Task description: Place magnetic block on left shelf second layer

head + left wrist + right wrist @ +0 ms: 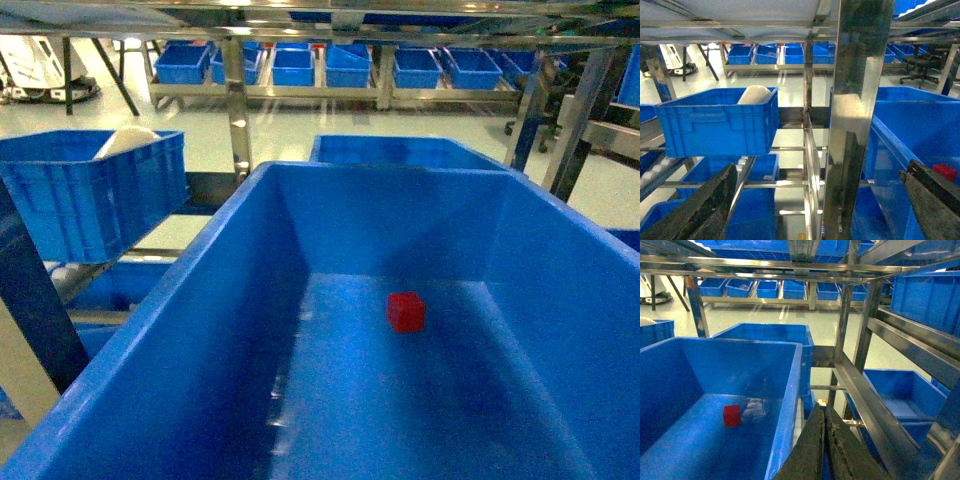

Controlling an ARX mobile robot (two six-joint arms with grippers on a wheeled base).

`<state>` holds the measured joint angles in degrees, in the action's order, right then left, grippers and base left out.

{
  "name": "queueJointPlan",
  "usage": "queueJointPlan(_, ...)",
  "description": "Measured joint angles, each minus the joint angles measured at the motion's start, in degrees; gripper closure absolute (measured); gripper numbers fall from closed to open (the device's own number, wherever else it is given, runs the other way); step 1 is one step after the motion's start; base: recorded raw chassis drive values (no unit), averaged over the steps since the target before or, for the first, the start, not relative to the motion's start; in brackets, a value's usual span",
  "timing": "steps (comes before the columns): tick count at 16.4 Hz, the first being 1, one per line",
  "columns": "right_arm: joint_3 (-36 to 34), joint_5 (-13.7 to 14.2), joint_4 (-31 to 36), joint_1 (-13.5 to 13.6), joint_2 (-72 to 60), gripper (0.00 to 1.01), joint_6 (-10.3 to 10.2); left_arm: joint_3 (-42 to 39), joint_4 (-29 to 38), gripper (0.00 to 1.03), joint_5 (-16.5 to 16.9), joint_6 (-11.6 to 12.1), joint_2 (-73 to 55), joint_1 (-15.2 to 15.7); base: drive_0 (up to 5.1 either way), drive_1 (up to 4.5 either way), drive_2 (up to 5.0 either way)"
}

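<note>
- Down on the floor of the big blue bin (200,330), the red block (406,311) sits alone near the middle, touching no wall and nothing holding it. From the right wrist camera it shows as the same red cube (731,415) resting flat on the bin floor.
- Left gripper (815,200): its two dark fingers (705,210) stand wide apart at the bottom corners of its own view, with nothing between them but the steel upright (855,115) (which fills the gap and likely blocks a straight reach). The spread suggests it is ready to take something.
- Right gripper (824,412): its fingers are pressed together in one dark wedge with nothing pinched between them. It hangs outside the bin's right wall, beside the slanted steel rail (875,405), so it looks parked out of the way.
- Neither gripper appears in the head camera.
- To the left, a smaller blue crate (95,190) holding a white rounded thing (125,140) rests on a rack tier (790,148); I judge that left rack to be the goal, though which tier counts as the second I cannot tell for sure.
- My reading: the pick-up has not begun, since the block lies free and both grippers are well apart from it.
</note>
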<state>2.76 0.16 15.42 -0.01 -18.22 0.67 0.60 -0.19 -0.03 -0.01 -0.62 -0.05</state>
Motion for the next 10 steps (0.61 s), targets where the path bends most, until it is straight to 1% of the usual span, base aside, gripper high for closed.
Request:
queueJointPlan(2,-0.7,0.0,-1.5,0.0,2.3,0.99,0.0,0.0,0.0,0.05,0.0,0.0,0.0,0.0,0.0,0.0,0.0)
queueJointPlan(3,-2.0,0.0,-0.9,0.0,3.4,0.99,0.0,0.0,0.0,0.05,0.0,0.0,0.0,0.0,0.0,0.0,0.0)
queueJointPlan(8,-2.0,0.0,-5.3,0.0,8.2,0.99,0.0,0.0,0.0,0.05,0.0,0.0,0.0,0.0,0.0,0.0,0.0)
queueJointPlan(9,-2.0,0.0,-9.1,0.0,10.8,0.99,0.0,0.0,0.0,0.05,0.0,0.0,0.0,0.0,0.0,0.0,0.0)
queueJointPlan(10,-2.0,-0.2,-15.5,0.0,15.4,0.99,0.0,0.0,0.0,0.05,0.0,0.0,0.0,0.0,0.0,0.0,0.0)
